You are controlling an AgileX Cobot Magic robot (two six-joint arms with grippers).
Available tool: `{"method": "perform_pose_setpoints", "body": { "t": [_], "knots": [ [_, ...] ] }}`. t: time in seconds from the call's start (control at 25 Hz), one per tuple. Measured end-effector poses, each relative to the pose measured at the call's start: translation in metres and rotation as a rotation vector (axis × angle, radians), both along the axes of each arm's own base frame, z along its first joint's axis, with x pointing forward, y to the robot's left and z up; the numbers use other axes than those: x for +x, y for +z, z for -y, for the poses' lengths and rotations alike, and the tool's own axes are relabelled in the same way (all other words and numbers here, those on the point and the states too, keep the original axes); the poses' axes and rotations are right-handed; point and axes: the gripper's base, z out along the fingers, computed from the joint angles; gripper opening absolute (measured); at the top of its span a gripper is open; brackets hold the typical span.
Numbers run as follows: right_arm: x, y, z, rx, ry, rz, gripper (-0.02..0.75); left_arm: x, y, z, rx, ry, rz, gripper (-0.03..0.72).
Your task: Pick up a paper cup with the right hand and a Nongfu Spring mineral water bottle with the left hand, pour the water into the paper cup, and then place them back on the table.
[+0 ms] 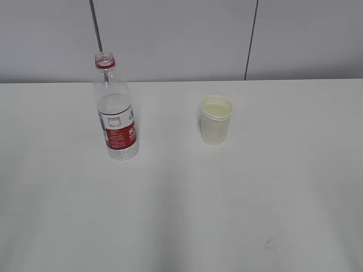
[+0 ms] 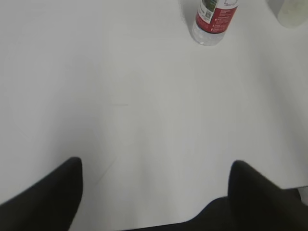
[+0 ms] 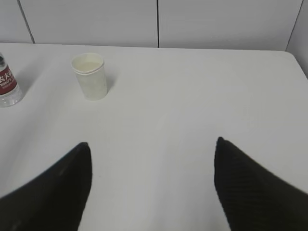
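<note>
The Nongfu Spring mineral water bottle point(image 1: 115, 113) stands upright and uncapped on the white table point(image 1: 181, 215), left of centre, partly filled. The paper cup point(image 1: 215, 119) stands upright to its right with liquid inside. Neither gripper shows in the exterior view. In the left wrist view my left gripper point(image 2: 156, 166) is open over bare table, well short of the bottle's base point(image 2: 214, 19) at the top edge; the cup's edge point(image 2: 291, 12) shows in the top right corner. My right gripper point(image 3: 153, 144) is open and empty, with the cup point(image 3: 90, 76) far ahead to the left and the bottle point(image 3: 8, 86) at the left edge.
A grey panelled wall point(image 1: 181, 39) rises behind the table's far edge. A small dark mark point(image 1: 270, 243) lies on the tabletop near the front right. The table's right edge point(image 3: 298, 62) shows in the right wrist view.
</note>
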Motion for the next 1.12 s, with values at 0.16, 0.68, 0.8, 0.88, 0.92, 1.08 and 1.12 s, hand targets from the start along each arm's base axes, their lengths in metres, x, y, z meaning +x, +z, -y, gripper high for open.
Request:
{"method": "perform_pose_setpoints", "body": {
  "t": [0.16, 0.68, 0.8, 0.88, 0.92, 1.08, 1.12],
  "knots": [
    [-0.005, 0.002, 0.0, -0.004, 0.004, -0.038, 0.587, 0.0, 0.0, 0.0, -0.001, 0.0, 0.0, 0.562],
    [-0.019, -0.005, 0.0, -0.019, 0.015, -0.223, 0.587, 0.0, 0.0, 0.0, -0.001, 0.0, 0.0, 0.562],
    [-0.019, -0.008, 0.0, -0.02, 0.016, -0.241, 0.587, 0.0, 0.0, 0.0, -0.001, 0.0, 0.0, 0.562],
    [-0.018, -0.008, 0.0, -0.022, 0.014, -0.241, 0.587, 0.0, 0.0, 0.0, -0.001, 0.0, 0.0, 0.562],
    [-0.018, -0.008, 0.0, -0.024, 0.011, -0.241, 0.587, 0.0, 0.0, 0.0, -0.001, 0.0, 0.0, 0.562],
    [-0.018, -0.008, 0.002, -0.018, -0.022, -0.242, 0.587, 0.0, 0.0, 0.0, -0.001, 0.0, 0.0, 0.562],
    [-0.018, -0.009, 0.002, -0.018, -0.028, -0.245, 0.587, 0.0, 0.0, 0.0, -0.001, 0.0, 0.0, 0.562]
  ]
}}
